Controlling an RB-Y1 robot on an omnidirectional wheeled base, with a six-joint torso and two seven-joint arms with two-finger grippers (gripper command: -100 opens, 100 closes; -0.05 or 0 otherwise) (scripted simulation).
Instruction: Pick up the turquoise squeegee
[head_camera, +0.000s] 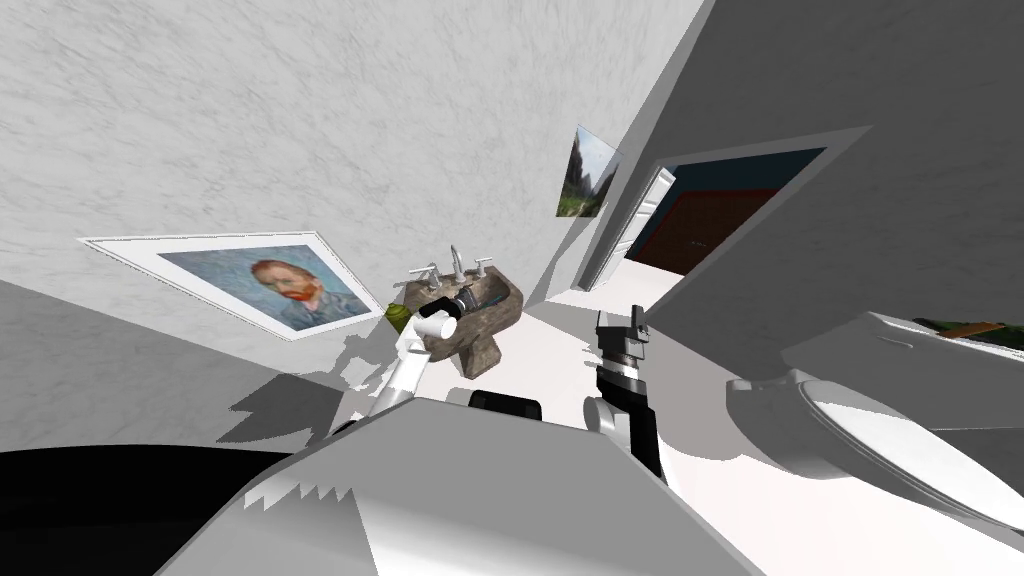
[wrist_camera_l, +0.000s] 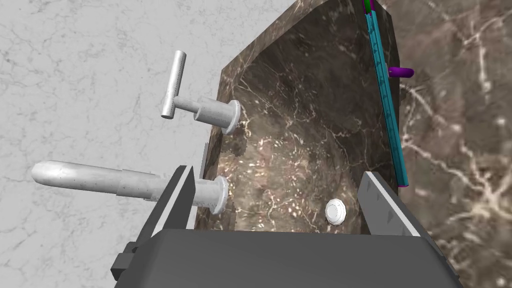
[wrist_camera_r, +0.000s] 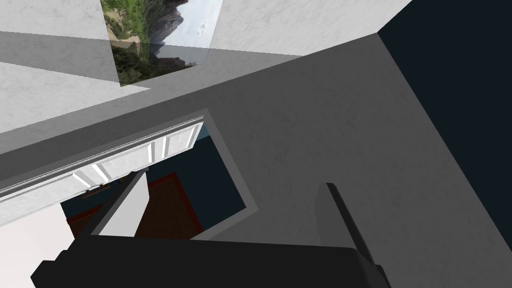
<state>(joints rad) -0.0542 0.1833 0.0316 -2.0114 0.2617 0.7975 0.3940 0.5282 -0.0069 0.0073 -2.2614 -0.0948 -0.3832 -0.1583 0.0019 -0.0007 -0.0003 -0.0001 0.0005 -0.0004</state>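
Note:
The turquoise squeegee (wrist_camera_l: 387, 105) lies as a long thin blade along the brown marbled sink's (wrist_camera_l: 300, 115) rim, with a short purple handle (wrist_camera_l: 401, 72) sticking out from it. My left gripper (wrist_camera_l: 277, 200) hangs open over the basin, nothing between its fingers. The squeegee's near end sits just beyond the outer side of one finger (wrist_camera_l: 382, 205), apart from it. In the head view the left gripper (head_camera: 460, 304) is over the sink (head_camera: 500, 310). My right gripper (head_camera: 620, 328) is held open and empty to the right of the sink, also seen as the right gripper (wrist_camera_r: 232, 207).
A grey faucet spout (wrist_camera_l: 95, 179) and a T-shaped tap handle (wrist_camera_l: 200, 107) stand at the sink's back by the other finger (wrist_camera_l: 175, 200). A white drain (wrist_camera_l: 335, 211) sits in the basin. A small green object (head_camera: 398, 316) is left of the sink; a white toilet (head_camera: 860, 420) stands at right.

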